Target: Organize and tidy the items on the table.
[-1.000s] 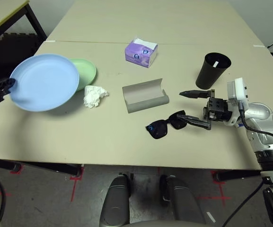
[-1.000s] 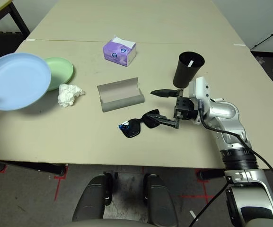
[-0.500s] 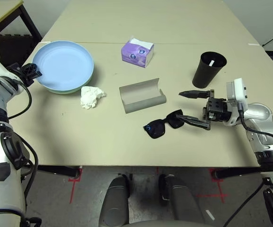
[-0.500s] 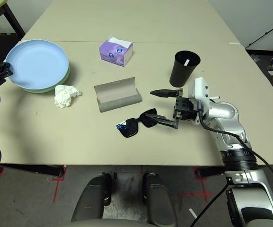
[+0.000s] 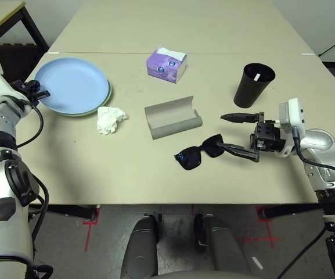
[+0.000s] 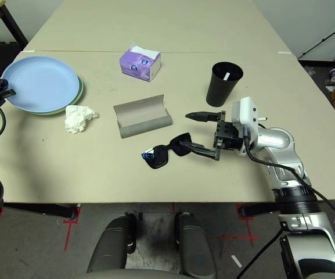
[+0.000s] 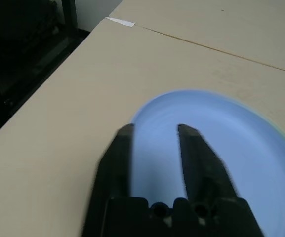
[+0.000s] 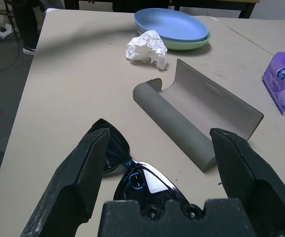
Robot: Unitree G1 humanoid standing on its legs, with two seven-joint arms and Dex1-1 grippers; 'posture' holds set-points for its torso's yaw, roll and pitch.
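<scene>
Right tool gapes at glossy black sunglasses.

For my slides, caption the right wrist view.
Open right gripper poised over black sunglasses, beside the open grey glasses case.

Head stereo overhead — wrists close-up

The right hand hovers spread beside the black sunglasses; the blue plate sits on the green plate.
</scene>
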